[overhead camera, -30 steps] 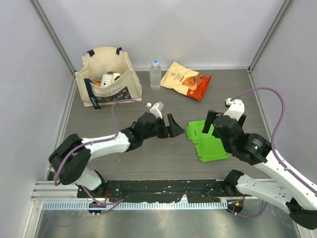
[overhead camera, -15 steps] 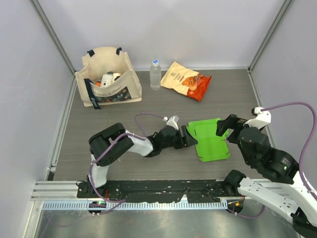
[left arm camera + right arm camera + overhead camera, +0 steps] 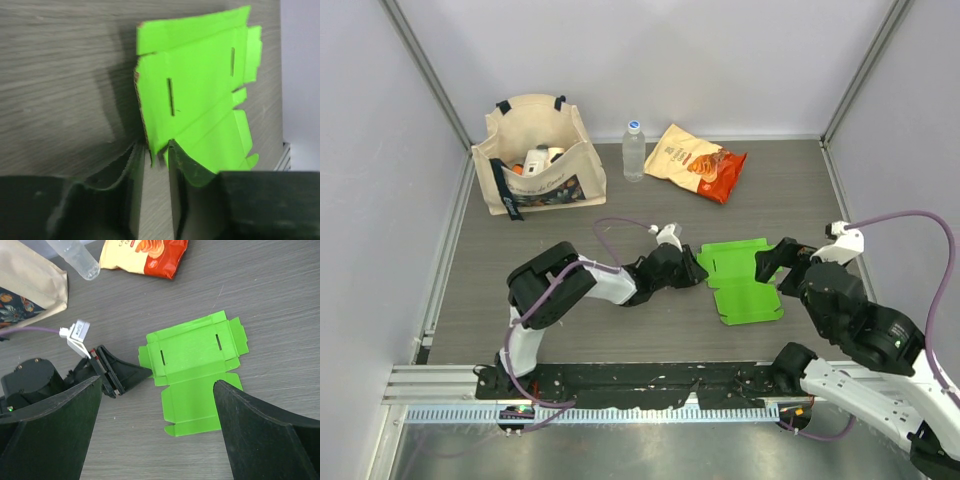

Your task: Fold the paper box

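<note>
The paper box (image 3: 742,287) lies as a flat bright green sheet with flaps and slots on the table right of centre. My left gripper (image 3: 698,272) reaches low along the table to its left edge. In the left wrist view the paper box (image 3: 200,85) has that edge lifted, and a flap corner sits in the narrow gap of my left gripper (image 3: 156,147). Table still shows between the fingers. My right gripper (image 3: 778,268) hovers wide open above the sheet's right side. In its own view the paper box (image 3: 195,370) lies between the fingers of my right gripper (image 3: 157,382).
A cloth tote bag (image 3: 535,155) with items stands at the back left. Beside it are a clear water bottle (image 3: 634,150) and an orange snack bag (image 3: 695,160). Grey walls close in the table on three sides.
My left gripper has slid right to the sheet's left edge and narrowed from wide open around a flap. The right arm has moved slightly to the right, still above the sheet.
</note>
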Robot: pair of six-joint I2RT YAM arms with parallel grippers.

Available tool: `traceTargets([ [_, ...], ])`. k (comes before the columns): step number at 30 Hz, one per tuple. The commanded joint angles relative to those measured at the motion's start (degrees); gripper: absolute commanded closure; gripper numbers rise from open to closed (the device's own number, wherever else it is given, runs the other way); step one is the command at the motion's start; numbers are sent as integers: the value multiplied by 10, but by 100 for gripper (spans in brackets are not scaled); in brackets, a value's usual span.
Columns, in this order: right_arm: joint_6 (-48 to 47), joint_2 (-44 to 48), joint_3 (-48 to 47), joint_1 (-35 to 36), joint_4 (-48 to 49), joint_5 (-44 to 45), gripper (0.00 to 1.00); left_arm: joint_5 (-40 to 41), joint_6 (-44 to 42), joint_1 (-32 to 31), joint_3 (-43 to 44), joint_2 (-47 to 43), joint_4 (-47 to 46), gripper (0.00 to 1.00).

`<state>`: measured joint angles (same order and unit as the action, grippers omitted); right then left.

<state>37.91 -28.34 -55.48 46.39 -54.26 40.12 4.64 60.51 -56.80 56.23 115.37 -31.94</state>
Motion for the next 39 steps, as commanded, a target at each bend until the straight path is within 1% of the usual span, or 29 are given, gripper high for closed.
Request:
traceTargets([
  [1,16,-22,16,2,17,-21,2,20,-33,30,-18,-1,28,81],
  [2,16,-26,20,2,21,-28,2,15,-35,35,-24,-8,24,89],
  [3,17,-31,25,2,33,-42,2,12,-36,44,-38,-24,21,100],
  [5,23,-53,41,2,47,-58,2,7,-41,58,-57,-49,19,100],
  [6,26,-63,48,2,69,-79,2,9,-44,63,-80,-80,18,100],
  [8,34,-90,72,2,96,-105,2,12,-54,72,-116,-112,24,100],
  [10,43,-109,97,2,141,-143,2,18,-60,78,-140,-167,41,100],
  [11,51,-136,104,2,155,-154,2,20,-62,84,-167,-191,66,100],
  [12,55,-148,112,2,184,-166,2,29,-61,87,-182,-212,77,100],
  [13,59,-164,125,3,197,-182,2,41,-58,91,-199,-254,84,100],
  [14,67,-192,132,2,211,-188,2,48,-52,99,-233,-275,93,100],
  [17,87,-246,162,-6,265,-227,2,58,-27,115,-297,-351,93,100],
  [18,96,-257,171,-14,294,-248,1,68,-12,117,-312,-376,94,100],
  [19,107,-263,197,-39,311,-298,1,80,-3,119,-327,-396,94,100],
  [20,116,-269,214,-56,351,-333,1,99,4,121,-353,-435,94,100],
  [21,137,-271,249,-77,371,-363,2,109,21,121,-364,-452,93,100],
  [22,147,-269,269,-112,391,-389,2,115,29,121,-374,-465,94,100],
  [23,156,-257,288,-129,433,-447,2,119,36,122,-388,-484,94,100],
  [24,173,-252,319,-140,448,-463,4,115,42,122,-393,-487,89,100],
  [25,175,-248,330,-155,460,-488,4,111,42,123,-397,-488,85,100],
  [27,178,-246,349,-162,480,-507,5,113,57,123,-397,-489,99,100],
  [30,185,-256,370,-163,495,-533,9,114,81,123,-421,-485,60,100],
  [31,195,-257,380,-163,523,-542,10,112,95,122,-429,-481,32,100],
  [34,235,-255,427,-163,596,-573,15,97,100,122,-419,-462,22,100],
  [35,241,-255,441,-162,601,-575,17,92,102,122,-416,-457,22,100],
  [39,234,-253,448,-162,587,-567,18,74,127,122,-422,-426,-32,100],
])
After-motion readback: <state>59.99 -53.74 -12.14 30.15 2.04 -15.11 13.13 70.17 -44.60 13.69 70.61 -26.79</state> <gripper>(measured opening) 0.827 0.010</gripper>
